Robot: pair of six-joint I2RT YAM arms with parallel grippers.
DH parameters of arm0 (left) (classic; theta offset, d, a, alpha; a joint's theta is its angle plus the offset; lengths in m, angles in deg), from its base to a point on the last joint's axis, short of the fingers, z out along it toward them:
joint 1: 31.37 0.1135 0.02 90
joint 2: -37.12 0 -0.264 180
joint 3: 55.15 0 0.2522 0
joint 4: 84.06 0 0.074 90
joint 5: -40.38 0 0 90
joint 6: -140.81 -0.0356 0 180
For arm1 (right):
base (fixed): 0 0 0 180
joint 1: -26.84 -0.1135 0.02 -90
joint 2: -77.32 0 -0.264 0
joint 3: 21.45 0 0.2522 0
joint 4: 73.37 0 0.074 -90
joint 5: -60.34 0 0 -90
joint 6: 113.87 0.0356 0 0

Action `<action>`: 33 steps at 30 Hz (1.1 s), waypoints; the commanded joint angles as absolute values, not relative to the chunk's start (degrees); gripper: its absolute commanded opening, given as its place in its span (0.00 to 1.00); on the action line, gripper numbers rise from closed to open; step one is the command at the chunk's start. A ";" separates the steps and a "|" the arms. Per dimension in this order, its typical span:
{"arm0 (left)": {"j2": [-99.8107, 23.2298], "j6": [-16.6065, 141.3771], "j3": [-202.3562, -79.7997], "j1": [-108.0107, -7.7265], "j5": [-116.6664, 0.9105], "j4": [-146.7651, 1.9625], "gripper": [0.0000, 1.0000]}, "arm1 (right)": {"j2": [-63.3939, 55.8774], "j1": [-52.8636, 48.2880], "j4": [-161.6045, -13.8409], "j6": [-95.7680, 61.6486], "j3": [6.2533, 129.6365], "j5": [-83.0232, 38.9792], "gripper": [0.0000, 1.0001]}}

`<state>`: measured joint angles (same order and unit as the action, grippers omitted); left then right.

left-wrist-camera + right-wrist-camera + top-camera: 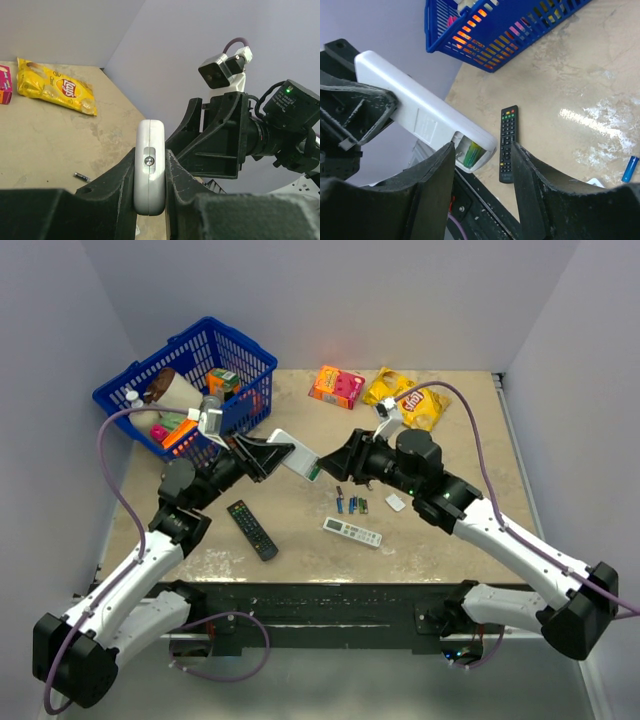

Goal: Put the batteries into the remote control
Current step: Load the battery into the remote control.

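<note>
The left gripper [150, 156] was clamped on the remote control [149, 172], one finger on each broad face. It held the remote off the table with the narrow edge toward the wrist camera. The right gripper [483, 148] stood with its jaws apart around the remote's free end. A gap showed between the casing and the right-hand finger [540, 195], so I recorded no grip there. That end's battery compartment [470, 152] lay uncovered, with something green and yellow inside; I could not tell how it was seated.

In the overhead view, both grippers met just left of centre frame. The loose batteries [351, 504] lay in a short row on the table [300, 560] just below the right gripper. A small white flat piece [396, 503] sat beside them to the right. A slim white remote [352, 532] lay below the row, and a black remote [252, 529] lay at lower left. A blue basket [190, 380] of goods occupied the upper left. An orange carton [337, 386] and a yellow crisp bag [405, 398] lay at top centre.
</note>
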<state>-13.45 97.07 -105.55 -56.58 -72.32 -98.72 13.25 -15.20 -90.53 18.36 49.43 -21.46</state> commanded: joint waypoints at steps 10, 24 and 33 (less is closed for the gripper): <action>-14.56 92.64 -109.95 -57.74 -71.15 -101.15 0.00 | 9.65 -16.84 -88.98 22.79 52.25 -28.25 0.34; -13.78 87.11 -109.78 -60.55 -69.57 -102.11 0.00 | 7.54 -16.76 -92.84 28.77 52.17 -32.56 0.01; -14.82 90.96 -109.16 -60.81 -62.64 -95.47 0.00 | 7.80 -16.84 -90.29 26.49 52.95 -29.84 0.60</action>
